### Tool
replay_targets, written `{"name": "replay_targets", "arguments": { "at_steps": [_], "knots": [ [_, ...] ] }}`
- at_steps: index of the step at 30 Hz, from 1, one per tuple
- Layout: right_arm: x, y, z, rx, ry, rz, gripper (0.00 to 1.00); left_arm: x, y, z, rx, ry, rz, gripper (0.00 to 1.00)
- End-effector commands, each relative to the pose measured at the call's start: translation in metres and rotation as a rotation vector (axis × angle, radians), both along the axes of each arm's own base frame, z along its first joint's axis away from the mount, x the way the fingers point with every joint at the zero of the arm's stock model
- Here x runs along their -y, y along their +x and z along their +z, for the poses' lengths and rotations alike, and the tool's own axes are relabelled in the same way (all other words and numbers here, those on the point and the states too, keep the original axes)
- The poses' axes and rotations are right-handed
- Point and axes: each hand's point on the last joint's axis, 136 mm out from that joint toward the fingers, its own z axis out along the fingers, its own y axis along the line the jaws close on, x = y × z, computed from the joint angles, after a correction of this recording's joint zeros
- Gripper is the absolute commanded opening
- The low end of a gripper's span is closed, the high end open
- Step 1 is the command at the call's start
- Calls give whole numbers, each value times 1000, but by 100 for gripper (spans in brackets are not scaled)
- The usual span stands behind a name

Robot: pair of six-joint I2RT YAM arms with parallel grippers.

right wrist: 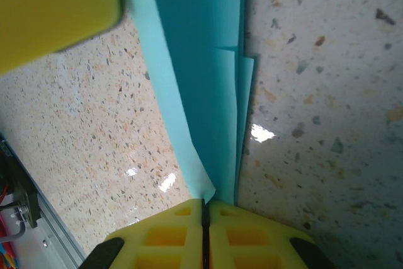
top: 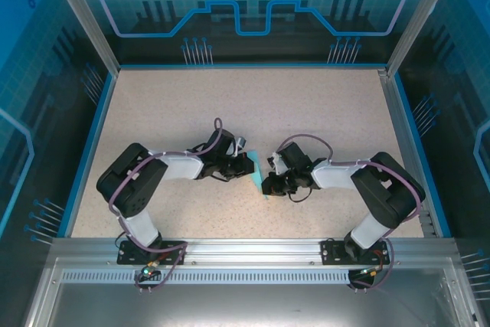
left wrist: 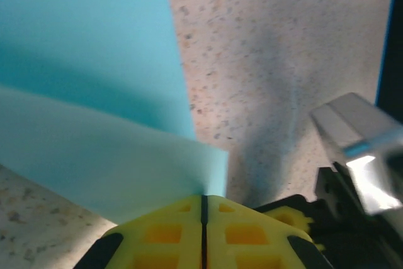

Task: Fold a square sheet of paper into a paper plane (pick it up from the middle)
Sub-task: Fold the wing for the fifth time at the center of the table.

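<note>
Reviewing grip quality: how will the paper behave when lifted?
Probably floppy: the paper bows beyond the left hand. Likely light: thin layers sit pinched in the right hand. It may crease easily; folded edges show.

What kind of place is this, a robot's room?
Probably a robot test booth in a lab: a speckled table walled by blue panels with a gear print, and a left arm and right arm bolted to a metal rail.

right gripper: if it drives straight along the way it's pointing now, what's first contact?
The right gripper is shut on the blue paper, so it meets that first. Beyond it, likely the left gripper, whose yellow finger sits ahead and left; depth unclear.
</note>
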Motion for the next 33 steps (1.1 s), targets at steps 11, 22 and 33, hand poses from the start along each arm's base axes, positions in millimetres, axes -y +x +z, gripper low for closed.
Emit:
{"name": "replay_targets", "arguments": {
  "at_steps": [11, 22, 33],
  "knots": [
    [6, -7, -12, -88, 26, -75, 8, 2, -27, 1, -3, -33, -65, 10],
    [11, -7, -15, -108, 26, -94, 8, 4, -23, -19, -40, 3, -60, 8],
    [14, -10, -22, -141, 17, -103, 8, 5, -17, -24, -44, 21, -51, 8]
  ]
}}
